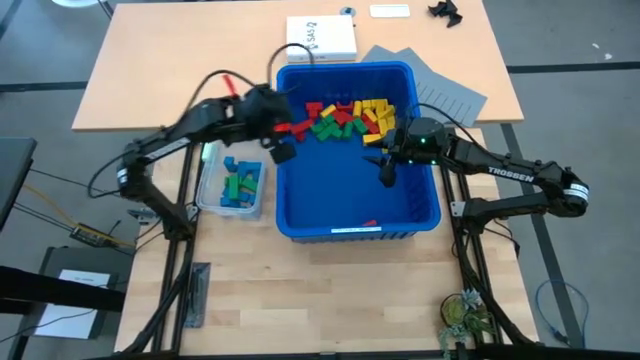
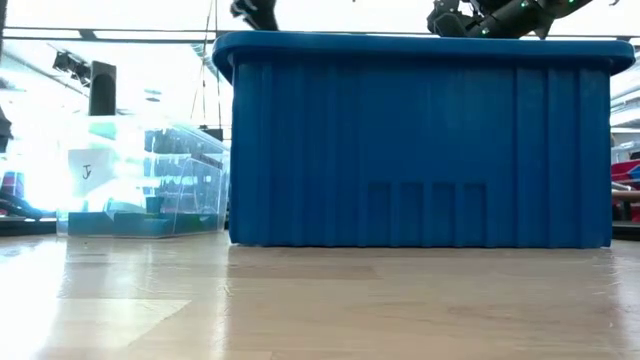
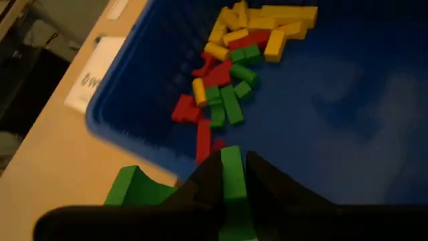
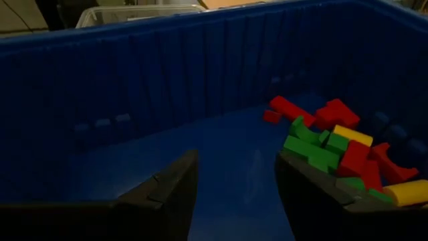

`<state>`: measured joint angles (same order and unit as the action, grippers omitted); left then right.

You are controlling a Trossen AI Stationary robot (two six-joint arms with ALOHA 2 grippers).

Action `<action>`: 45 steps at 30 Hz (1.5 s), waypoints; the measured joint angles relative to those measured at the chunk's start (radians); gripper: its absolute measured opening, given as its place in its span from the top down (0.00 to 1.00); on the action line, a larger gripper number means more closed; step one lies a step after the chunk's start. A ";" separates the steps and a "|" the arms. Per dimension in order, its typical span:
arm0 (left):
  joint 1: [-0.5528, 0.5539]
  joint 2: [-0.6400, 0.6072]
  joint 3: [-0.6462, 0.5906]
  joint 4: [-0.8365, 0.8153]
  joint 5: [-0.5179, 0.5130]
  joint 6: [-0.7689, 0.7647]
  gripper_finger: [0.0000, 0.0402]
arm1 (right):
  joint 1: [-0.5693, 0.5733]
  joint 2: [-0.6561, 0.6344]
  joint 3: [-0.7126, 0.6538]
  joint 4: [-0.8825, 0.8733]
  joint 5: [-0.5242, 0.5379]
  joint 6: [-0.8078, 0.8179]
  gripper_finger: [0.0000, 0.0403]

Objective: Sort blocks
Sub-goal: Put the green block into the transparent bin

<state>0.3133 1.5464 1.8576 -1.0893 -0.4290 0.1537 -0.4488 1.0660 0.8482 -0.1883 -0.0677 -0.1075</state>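
Note:
Red, yellow and green blocks (image 1: 348, 118) lie heaped on the floor of the blue bin (image 1: 420, 215), at its far end; the same heap (image 3: 234, 73) shows in the left wrist view. A clear tub (image 1: 232, 186) left of the bin holds blue and green blocks. My left gripper (image 1: 283, 152) hangs above the bin's left wall, shut on a long green block (image 3: 232, 167). A second green shape (image 3: 132, 189) shows beside one finger; what it is I cannot tell. My right gripper (image 1: 388, 172) is inside the bin, open and empty (image 4: 235, 181), short of the heap (image 4: 334, 150). My left gripper pinches the long green block between its two fingers, which lie along its two long sides (image 3: 233, 184). The block's free end (image 3: 231, 154) sticks out past the fingertips. The fingers slant downward, and the block is lifted clear above the bin's left wall.
The bin's tall walls (image 2: 420, 140) ring the heap, and the tub (image 2: 145, 185) stands close against the bin's left side. A white box (image 1: 322, 38) and grey papers (image 1: 435, 88) lie behind the bin. A small plant (image 1: 465, 315) is at the near right.

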 joint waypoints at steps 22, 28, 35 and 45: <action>-0.022 -0.505 -0.782 -0.004 -0.019 -0.817 0.86 | 0.000 0.000 0.000 0.056 0.000 0.001 0.51; -0.021 -0.494 -0.846 -0.031 -0.010 -0.870 0.86 | 0.000 0.000 0.000 0.057 0.000 0.001 0.51; -0.017 -0.494 -0.884 -0.033 0.003 -0.892 0.74 | 0.000 0.000 0.000 0.057 0.000 0.000 0.51; 0.023 -0.493 -0.733 -0.040 0.048 -0.797 0.40 | 0.000 0.000 0.000 0.056 -0.001 -0.021 0.51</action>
<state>0.3367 1.0531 1.1250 -1.1292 -0.3810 -0.6435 -0.4488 1.0664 0.8486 -0.1320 -0.0685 -0.1288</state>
